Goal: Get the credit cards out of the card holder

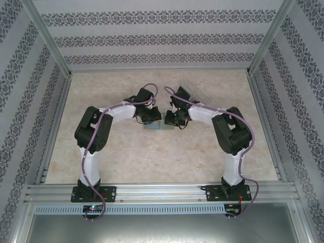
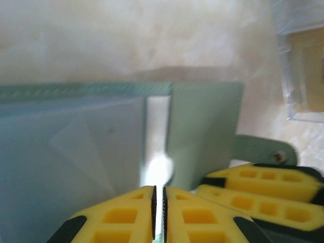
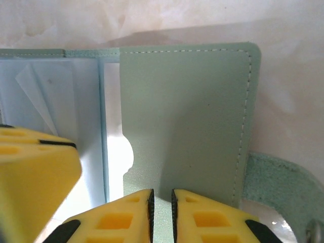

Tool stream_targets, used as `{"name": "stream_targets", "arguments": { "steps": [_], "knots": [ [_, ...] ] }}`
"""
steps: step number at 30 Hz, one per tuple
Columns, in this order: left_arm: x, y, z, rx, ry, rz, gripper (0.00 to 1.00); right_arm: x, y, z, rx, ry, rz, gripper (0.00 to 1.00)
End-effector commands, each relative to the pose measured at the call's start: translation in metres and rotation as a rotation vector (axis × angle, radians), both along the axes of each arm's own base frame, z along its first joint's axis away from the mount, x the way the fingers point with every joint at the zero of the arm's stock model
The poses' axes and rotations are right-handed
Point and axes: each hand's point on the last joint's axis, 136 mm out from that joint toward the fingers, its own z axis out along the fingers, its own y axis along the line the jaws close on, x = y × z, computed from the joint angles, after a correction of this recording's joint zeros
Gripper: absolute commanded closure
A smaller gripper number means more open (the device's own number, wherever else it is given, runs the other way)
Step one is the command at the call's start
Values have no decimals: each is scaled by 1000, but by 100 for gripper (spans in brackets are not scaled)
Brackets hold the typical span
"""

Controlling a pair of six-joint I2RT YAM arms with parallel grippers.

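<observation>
Top view: both arms fold inward and meet at frame centre over the card holder [image 1: 159, 126], which lies open and flat on the tabletop [image 1: 126, 157]. A clear plastic box [image 1: 190, 92] sits just above and right of it, apart from it.

Left wrist view: left gripper [image 2: 158, 212] at bottom centre, its fingers drawn almost together, with a thin pale-green sliver in the slit, not yet gripping anything. The grey-green panel stands right of centre and the pale translucent sleeves fill the left. One credit card [image 2: 158, 121] shows as a white strip in the slot between them, still inside. The yellow fingers of the right gripper [image 2: 263, 185] are at lower right. The box is at upper right, with a tan shape inside; cannot tell what it is.

Right wrist view: right gripper [image 3: 162, 212] at bottom centre, partly open just over the stitched green panel. A closure strap [image 3: 281, 190] is at lower right. A left gripper finger [image 3: 30, 172] is at lower left.
</observation>
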Motion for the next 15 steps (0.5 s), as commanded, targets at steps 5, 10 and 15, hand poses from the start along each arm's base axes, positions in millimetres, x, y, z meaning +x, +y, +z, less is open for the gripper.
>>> {"name": "stream_targets", "arguments": {
  "steps": [5,10,15],
  "knots": [
    [-38,27,-26,97,115,-18,86,-22,4,-18,-63,51,52,80],
    [-66,33,-20,59,141,-17,87,-44,3,-16,-96,51,70,80],
    [-62,35,17,21,52,10,78,-57,8,-14,-84,59,79,80]
  ]
}}
